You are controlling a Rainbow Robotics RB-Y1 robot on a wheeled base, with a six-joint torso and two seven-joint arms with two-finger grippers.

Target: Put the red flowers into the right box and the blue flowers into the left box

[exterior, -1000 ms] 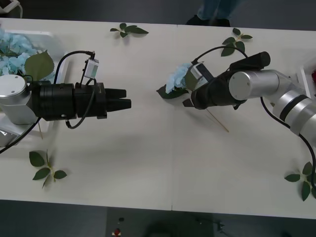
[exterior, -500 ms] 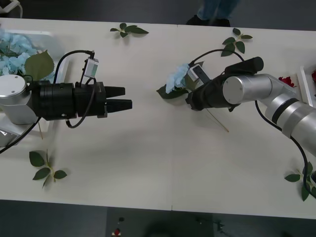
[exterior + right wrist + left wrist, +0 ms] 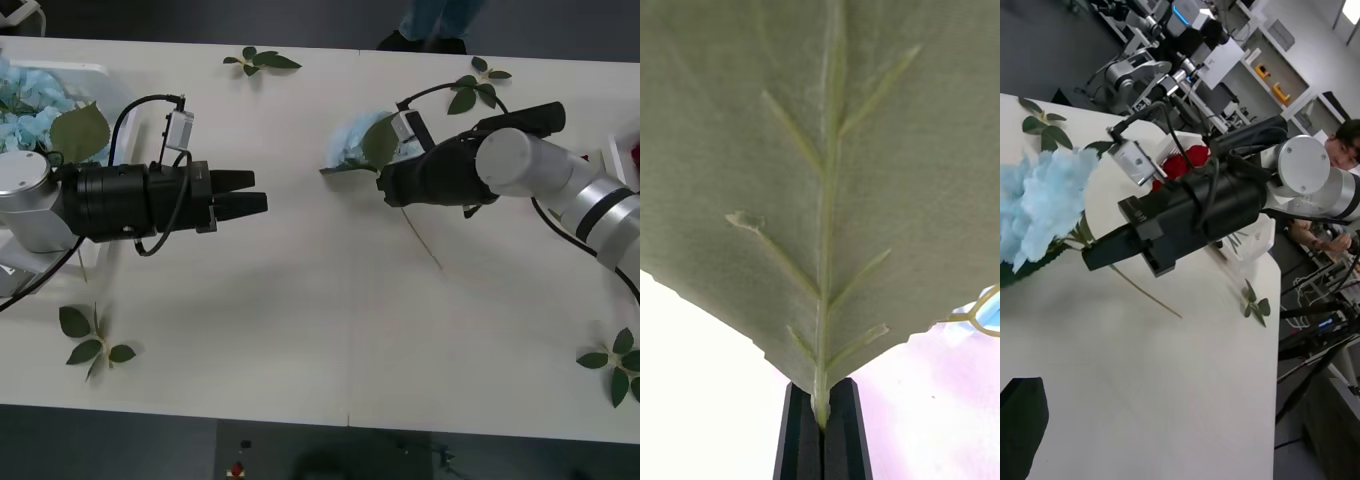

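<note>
The right gripper [image 3: 383, 186] stood shut on the stem of a blue flower [image 3: 352, 144] near the middle of the surface [image 3: 300, 300], the pale cluster lifted and its thin stem trailing down toward the robot; in the right wrist view the flower's large leaf [image 3: 820, 165] hung just above the two black fingers [image 3: 801, 435], pinched together on its stalk. The left gripper [image 3: 255, 196] hovered over the surface well apart from it, jaws wide open and empty, pointing toward the flower. More blue flowers [image 3: 35, 110] lay in the left box [image 3: 100, 72] at the far left corner; red flowers [image 3: 1180, 161] rested in the right box [image 3: 612, 165] at the right edge. The hold looked slight, on a thin stalk; a quick swing toward the left box could let the bloom twist or slip free, and the trailing stem might snag on the surface.
</note>
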